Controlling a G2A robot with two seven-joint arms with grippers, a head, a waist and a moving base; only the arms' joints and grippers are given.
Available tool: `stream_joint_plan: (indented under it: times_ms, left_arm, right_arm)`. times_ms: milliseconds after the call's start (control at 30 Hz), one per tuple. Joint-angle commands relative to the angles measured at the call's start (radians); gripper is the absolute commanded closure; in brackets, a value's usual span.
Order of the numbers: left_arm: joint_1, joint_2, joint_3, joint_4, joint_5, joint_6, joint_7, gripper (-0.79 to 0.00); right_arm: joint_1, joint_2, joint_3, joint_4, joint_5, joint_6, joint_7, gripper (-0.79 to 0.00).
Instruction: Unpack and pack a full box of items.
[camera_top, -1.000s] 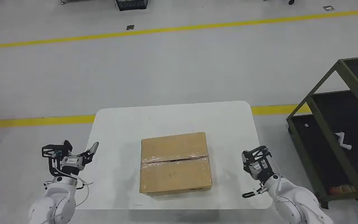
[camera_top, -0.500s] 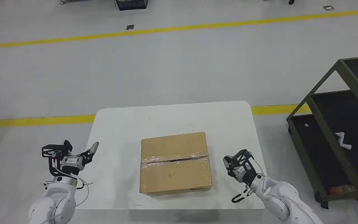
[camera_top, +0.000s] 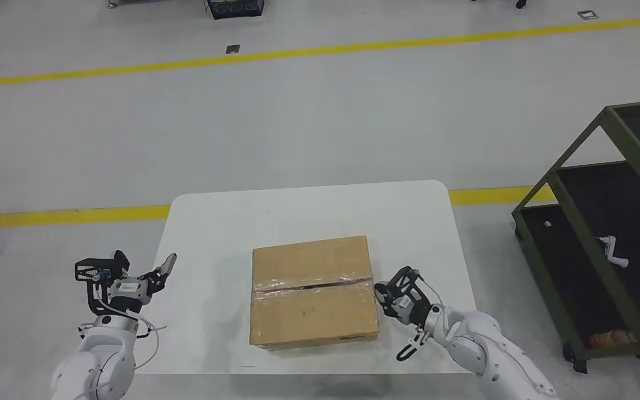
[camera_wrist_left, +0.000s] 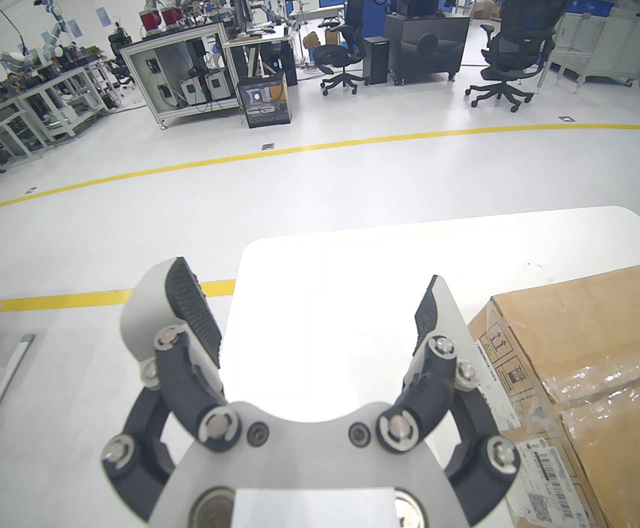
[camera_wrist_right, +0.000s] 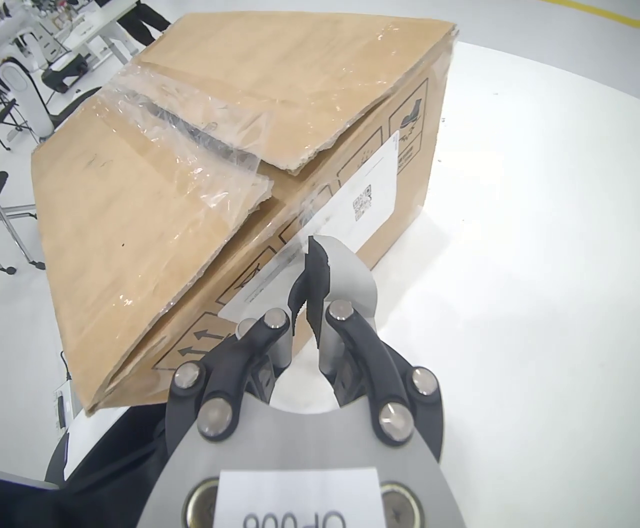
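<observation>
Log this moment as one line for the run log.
box: flaps down, on table | left pincer: open, empty, by table's edge | right pincer: shut, at box's side

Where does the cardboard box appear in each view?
Top view: the cardboard box sits centred on the table.
Left wrist view: the box lies to one side of the open left gripper.
Right wrist view: the box stands just ahead of the shut right gripper.
Shared landmark: the clear tape over the top seam.

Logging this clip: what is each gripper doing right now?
Left gripper: open, empty.
Right gripper: shut, holding nothing, beside the box.
</observation>
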Motion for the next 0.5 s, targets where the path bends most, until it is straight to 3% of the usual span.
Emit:
stream_joint_plan:
  times_ms: [0, 467]
  left_arm:
    - [0.000, 0.000, 0.000, 0.000, 0.000, 0.000, 0.000, -0.785]
    - [0.000, 0.000, 0.000, 0.000, 0.000, 0.000, 0.000, -0.785]
  right_arm:
    - [0.020, -0.006, -0.019, 0.021, 0.007, -0.002, -0.001, 0.000]
    - [0.109, -0.049, -0.146, 0.093, -0.013, -0.031, -0.027, 0.000]
